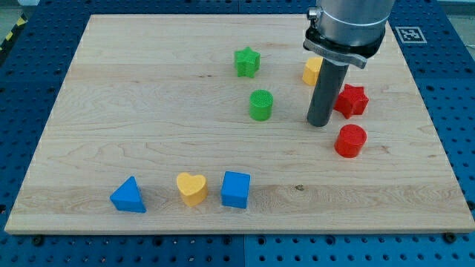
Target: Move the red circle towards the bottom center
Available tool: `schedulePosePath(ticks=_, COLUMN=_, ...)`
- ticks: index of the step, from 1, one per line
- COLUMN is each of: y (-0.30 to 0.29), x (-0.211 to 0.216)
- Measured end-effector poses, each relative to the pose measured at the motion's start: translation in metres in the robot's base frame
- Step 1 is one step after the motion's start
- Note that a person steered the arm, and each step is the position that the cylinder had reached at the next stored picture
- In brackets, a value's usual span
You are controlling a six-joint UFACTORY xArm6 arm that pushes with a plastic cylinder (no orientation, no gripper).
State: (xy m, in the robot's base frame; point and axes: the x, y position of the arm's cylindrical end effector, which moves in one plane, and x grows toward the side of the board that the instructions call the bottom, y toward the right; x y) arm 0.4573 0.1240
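My tip [320, 123] down on the bench [148, 111], in the right half, about mid-height. No gripper on this arm, only the straight dark rod, so nothing opened, closed or held.

Just right of the tip, a red star [351, 101], very close to the rod; whether touching, cannot tell. Below and right of the tip, the red circle [350, 141], near but apart from it, sitting directly under the red star. Just up-left of the rod, a yellow block [312, 71], partly hidden behind it, shape not clear.

Left of the tip, a green cylinder [261, 105], apart from it. Above that, toward the view's top, a green star [247, 61].

Well away, along the view's bottom left, three blocks in a row: blue triangle [128, 196], then yellow heart [191, 188], then blue cube [236, 190], the heart and cube close together, the triangle a little further off.

Red circle in the right part of the bench, about mid-height, well apart from the bottom row.
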Motion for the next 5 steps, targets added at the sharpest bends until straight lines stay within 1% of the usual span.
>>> schedulePosePath(ticks=1, y=0.021, x=0.042)
schedulePosePath(ticks=2, y=0.030, x=0.051)
schedulePosePath(ticks=3, y=0.033, x=0.023)
schedulePosePath(ticks=5, y=0.126, x=0.036)
